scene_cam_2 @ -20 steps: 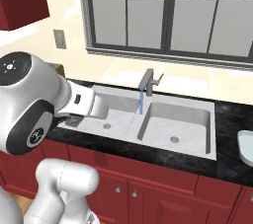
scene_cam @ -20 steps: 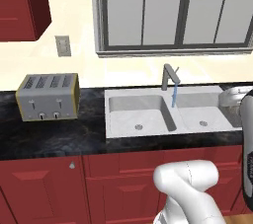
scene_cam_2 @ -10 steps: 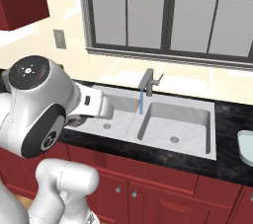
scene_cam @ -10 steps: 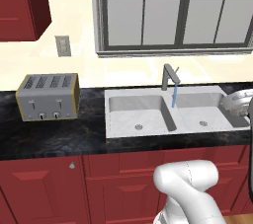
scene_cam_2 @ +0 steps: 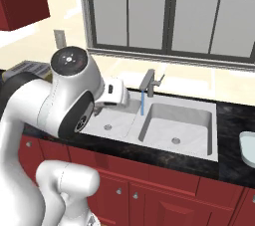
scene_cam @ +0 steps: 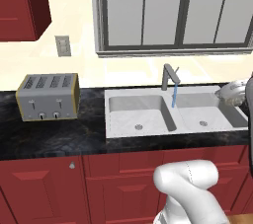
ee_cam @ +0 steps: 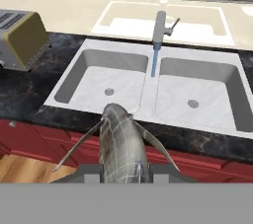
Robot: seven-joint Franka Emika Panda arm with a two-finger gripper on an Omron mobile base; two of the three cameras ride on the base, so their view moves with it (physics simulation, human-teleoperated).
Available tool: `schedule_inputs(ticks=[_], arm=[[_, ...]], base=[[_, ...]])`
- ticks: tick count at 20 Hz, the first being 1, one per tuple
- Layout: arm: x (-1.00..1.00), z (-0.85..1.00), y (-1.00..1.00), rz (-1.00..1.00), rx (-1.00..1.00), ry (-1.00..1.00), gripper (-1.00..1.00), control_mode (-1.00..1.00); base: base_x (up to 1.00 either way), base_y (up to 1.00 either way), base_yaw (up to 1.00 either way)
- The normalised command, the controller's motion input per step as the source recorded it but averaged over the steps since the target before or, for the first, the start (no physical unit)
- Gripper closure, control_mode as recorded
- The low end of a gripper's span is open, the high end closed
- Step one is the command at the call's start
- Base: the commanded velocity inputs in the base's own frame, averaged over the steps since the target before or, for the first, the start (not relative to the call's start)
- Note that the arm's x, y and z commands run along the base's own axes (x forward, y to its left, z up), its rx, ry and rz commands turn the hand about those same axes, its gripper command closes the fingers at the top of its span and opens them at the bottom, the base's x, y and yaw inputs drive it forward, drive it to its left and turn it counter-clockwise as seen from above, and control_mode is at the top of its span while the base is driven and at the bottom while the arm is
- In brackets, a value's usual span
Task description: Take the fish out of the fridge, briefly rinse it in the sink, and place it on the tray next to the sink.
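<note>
On the far left of the dark speckled surface (scene_cam: 54,136) stands a silver four-slot toaster (scene_cam: 48,96), its yellowish side panel also catching the hand view at the left edge. Above it, a wall outlet (scene_cam: 62,45) sits on the cream wall beside a red upper cabinet (scene_cam: 20,6). Moving right, the sink (scene_cam: 143,130) is set into the surface beneath a large window (scene_cam: 173,11); it has two light grey basins, each with a round drain, and the grey angular faucet (scene_cam: 169,76) rises behind the divider between them. A thin blue stream of water (scene_cam: 173,96) runs from the spout and falls at the divider, on the right basin's side. In the hand view the hand (ee_cam: 125,169) is clamped on the fish (ee_cam: 121,144), whose grey-silver body sits between the two dark fingertips with thin fins splaying to either side. The fish hangs in the air over the red lower cabinets (scene_cam: 44,188) and the front edge of the surface, short of the basins and lined up roughly with the divider. Further right, the surface continues past the right basin. At the right edge of the right base view, the rounded corner of the pale tray (scene_cam_2: 247,148) lies on the surface beside the sink.
</note>
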Motion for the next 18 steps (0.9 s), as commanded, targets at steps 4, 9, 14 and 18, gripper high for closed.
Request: schedule_inputs(ticks=[4,9,14,18], arm=[[0.20,-0.04,-0.22,0.13,0.00,0.00,1.00,-1.00],[0.00,-0.38,-0.11,0.14,0.00,-0.01,1.00,-1.00],[0.01,-0.24,0.00,0.10,0.00,0.00,1.00,-1.00],[0.12,-0.45,0.00,0.06,0.00,-0.01,1.00,-1.00]], base=[[0.00,0.00,0.00],[0.00,0.00,0.00],[0.00,0.00,0.00],[0.00,0.00,0.00]])
